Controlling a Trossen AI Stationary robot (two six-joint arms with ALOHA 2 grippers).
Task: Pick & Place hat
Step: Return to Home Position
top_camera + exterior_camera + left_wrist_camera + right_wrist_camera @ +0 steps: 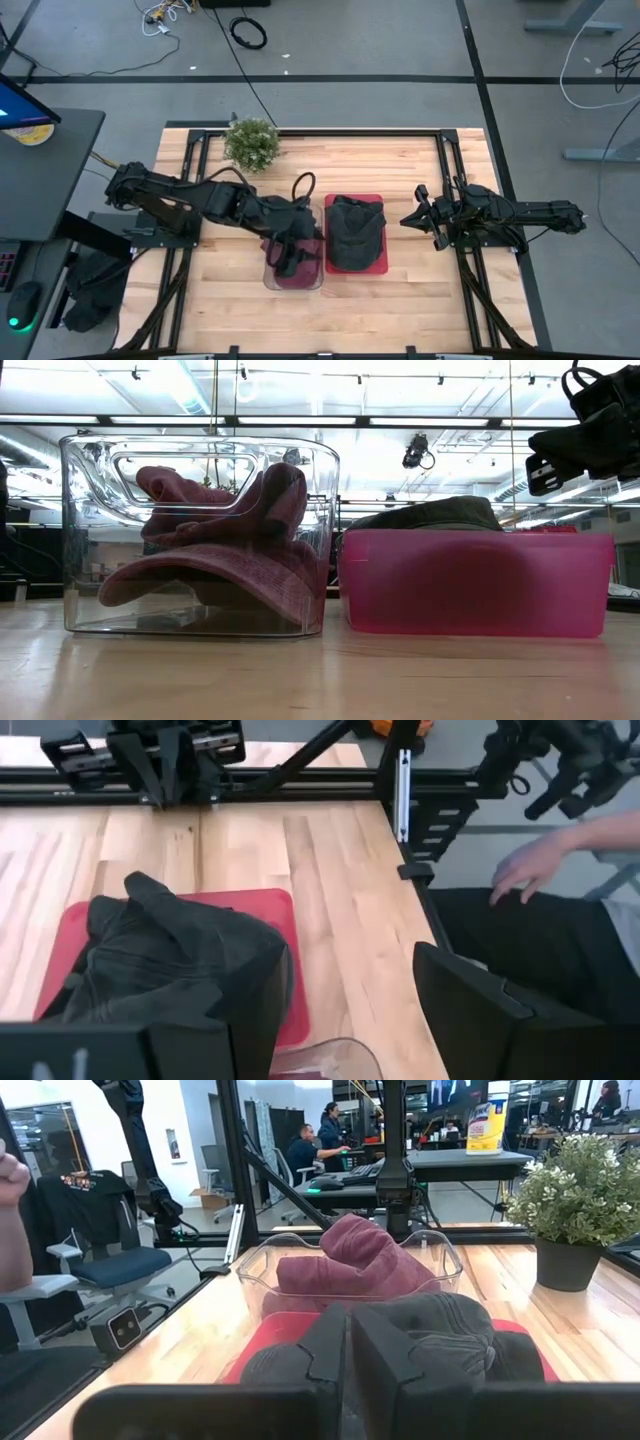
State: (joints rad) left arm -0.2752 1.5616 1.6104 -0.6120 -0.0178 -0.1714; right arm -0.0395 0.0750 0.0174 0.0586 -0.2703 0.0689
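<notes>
A maroon hat (215, 550) lies crumpled in a clear plastic bin (294, 276), its brim resting on the bin floor. A dark hat (355, 228) sits on top of a red bin (475, 585) just right of it. My left gripper (290, 256) hovers open over the clear bin; in the left wrist view the bin's rim (330, 1055) shows below the spread fingers of the left gripper (345, 960). My right gripper (408, 220) is shut and hangs in the air to the right of the red bin, pointing at the dark hat (440, 1335).
A potted plant (251, 143) stands near the table's far edge, left of centre. Black frame rails run along the table's sides (455, 180). Bare wood lies in front of both bins. A person's hand (530, 870) shows beyond the table's near edge.
</notes>
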